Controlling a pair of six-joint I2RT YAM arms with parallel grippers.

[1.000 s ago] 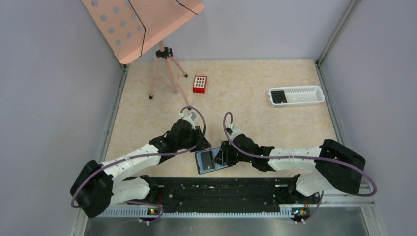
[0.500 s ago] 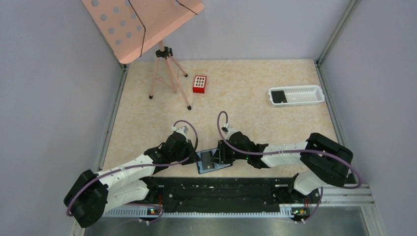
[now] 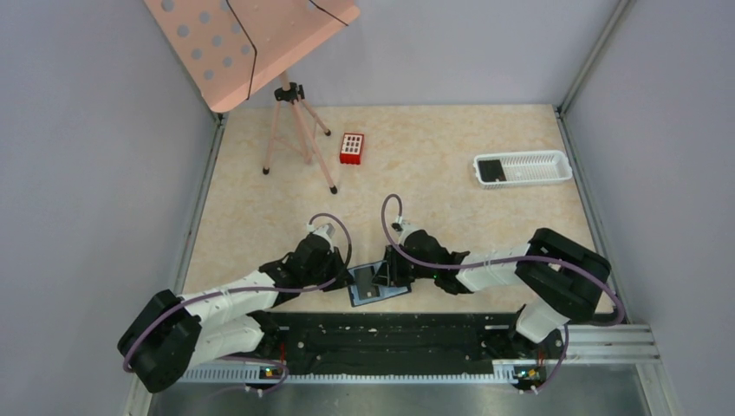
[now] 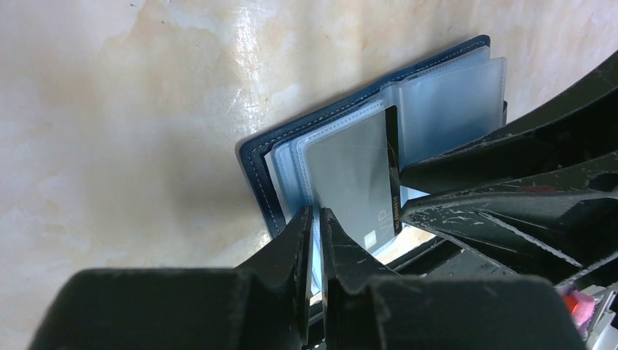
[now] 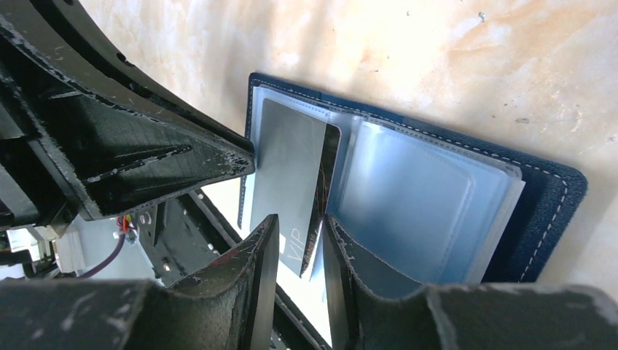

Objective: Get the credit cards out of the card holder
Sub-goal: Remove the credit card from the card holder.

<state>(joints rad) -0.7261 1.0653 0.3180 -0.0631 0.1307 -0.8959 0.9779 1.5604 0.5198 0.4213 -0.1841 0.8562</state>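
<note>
Two arms now crowd the card holder (image 5: pixel 430 197), which lies open on the surface (image 3: pixel 451 199) at the near edge, at 6 o'clock in the top view. A second ago the left gripper (image 4: pixel 315 216) sat off the holder's 11 o'clock corner. It has since dropped to the 9 o'clock edge, and its jaws are almost shut with a thin clear sleeve between them, so we read that as pinching the holder down. The right arm barely moved. The right gripper (image 5: pixel 300 223) comes in from the 3 o'clock side, its jaws part open over a credit card (image 5: pixel 291 168), grey-faced with VIP print. That card still lies flat in its pocket, as it looked a second ago. We judge extraction has not begun, with the holder braced and the card still in its pocket. The other sleeves look empty from the right wrist view, though we can't be sure. One dark card (image 3: pixel 491 170) already lies in the white tray (image 3: pixel 537 168) at 2 o'clock, well apart.
</note>
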